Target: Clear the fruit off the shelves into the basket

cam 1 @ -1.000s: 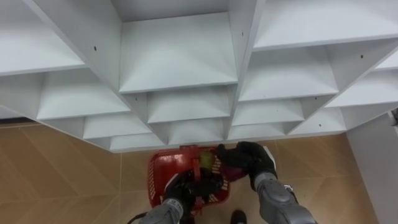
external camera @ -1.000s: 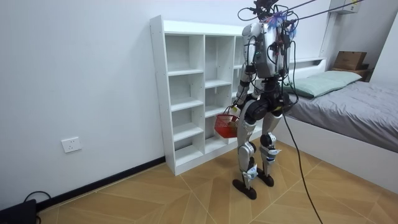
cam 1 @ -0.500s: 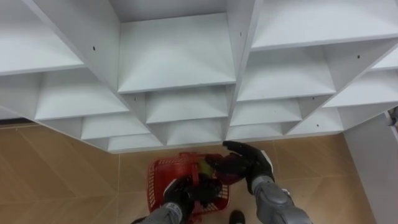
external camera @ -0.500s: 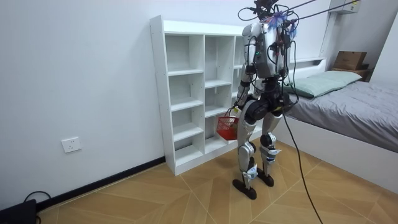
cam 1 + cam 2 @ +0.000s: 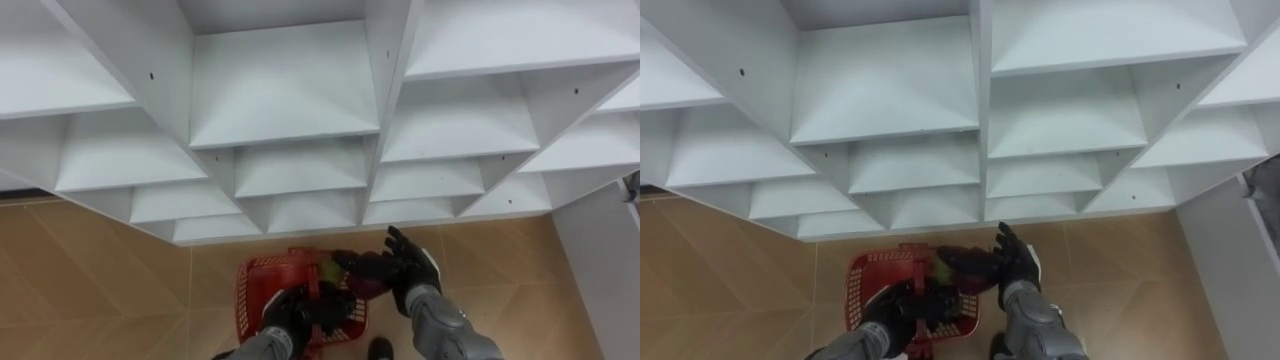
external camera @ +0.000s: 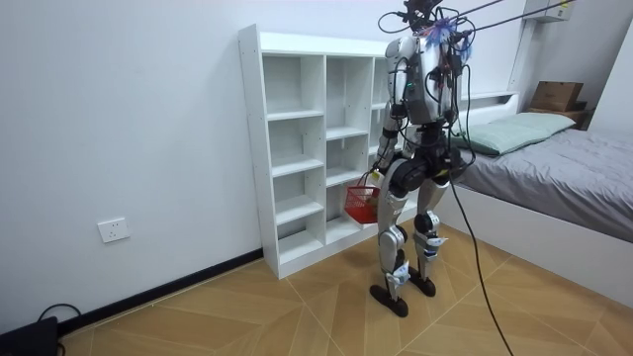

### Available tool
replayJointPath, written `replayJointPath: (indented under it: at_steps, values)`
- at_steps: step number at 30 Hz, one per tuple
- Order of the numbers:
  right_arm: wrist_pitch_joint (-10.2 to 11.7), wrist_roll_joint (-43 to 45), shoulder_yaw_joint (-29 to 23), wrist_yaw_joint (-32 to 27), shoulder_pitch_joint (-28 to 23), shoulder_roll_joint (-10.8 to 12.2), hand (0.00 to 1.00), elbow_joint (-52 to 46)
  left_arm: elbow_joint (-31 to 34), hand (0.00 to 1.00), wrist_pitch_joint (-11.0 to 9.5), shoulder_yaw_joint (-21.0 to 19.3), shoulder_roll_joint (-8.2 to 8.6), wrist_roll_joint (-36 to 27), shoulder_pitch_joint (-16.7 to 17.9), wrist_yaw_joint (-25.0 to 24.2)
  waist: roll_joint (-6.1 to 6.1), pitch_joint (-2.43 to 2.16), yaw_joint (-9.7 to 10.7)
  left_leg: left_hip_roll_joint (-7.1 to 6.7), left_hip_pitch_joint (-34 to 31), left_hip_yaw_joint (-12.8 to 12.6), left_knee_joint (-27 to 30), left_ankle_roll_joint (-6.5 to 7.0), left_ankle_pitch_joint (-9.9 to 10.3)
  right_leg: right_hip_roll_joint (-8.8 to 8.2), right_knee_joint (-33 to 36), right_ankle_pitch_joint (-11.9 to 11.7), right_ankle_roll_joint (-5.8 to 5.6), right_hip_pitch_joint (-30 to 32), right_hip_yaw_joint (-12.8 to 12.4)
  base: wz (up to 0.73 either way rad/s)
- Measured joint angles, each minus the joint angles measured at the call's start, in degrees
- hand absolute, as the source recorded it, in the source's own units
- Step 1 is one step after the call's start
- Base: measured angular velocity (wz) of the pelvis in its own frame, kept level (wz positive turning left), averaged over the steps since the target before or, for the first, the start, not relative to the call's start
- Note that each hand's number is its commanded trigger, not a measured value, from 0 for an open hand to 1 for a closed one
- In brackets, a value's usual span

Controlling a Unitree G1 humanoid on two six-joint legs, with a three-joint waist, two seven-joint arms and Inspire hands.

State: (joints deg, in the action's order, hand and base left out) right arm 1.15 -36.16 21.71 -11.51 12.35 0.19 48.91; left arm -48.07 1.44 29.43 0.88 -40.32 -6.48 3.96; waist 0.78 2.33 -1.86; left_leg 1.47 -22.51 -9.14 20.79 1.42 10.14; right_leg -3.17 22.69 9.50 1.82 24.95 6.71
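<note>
A red mesh basket (image 5: 262,292) hangs low in front of me, below the white closet (image 5: 290,110). My left hand (image 5: 289,312) is curled round its red handle. A green fruit (image 5: 329,268) lies in the basket near its far rim. A dark red fruit (image 5: 367,276) sits at the basket's right rim, right against my right hand (image 5: 411,268), whose fingers are straight and spread. I cannot tell whether the palm still touches that fruit. In the room view I stand upright facing the closet (image 6: 297,148), with the basket (image 6: 361,203) at thigh height.
The closet's compartments in the eye views hold nothing. A white panel (image 5: 605,270) stands at my right. Wooden floor (image 5: 90,270) lies under the basket. In the room view, a bed (image 6: 554,168) stands behind me and a wall socket (image 6: 115,230) is low on the wall.
My right hand's fingers have gone from curled round the dark red fruit to straight and spread over the basket. The left hand and basket have barely moved.
</note>
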Motion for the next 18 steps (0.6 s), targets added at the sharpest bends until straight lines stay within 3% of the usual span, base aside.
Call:
replayJointPath:
  at_steps: [12,18]
  values:
    - [0.71,-8.32,-0.01,0.73,-0.61,-0.03,0.00,0.32,0.17,1.00,0.00,-0.01,-0.05,-0.63,0.02,0.46,-0.02,-0.16,0.19,0.22,0.25,0.08,0.39,0.00,0.00,0.18,0.12,-0.31,0.14,-0.38,-0.11,0.00]
    - [1.88,-14.99,2.03,7.16,-0.83,-0.28,0.00,2.81,-0.19,1.00,0.00,0.09,-0.09,-0.62,0.05,0.19,-0.27,-0.32,0.12,0.19,1.13,0.22,-0.09,-0.07,-0.05,0.20,0.01,-0.44,0.19,-0.99,0.00,0.00]
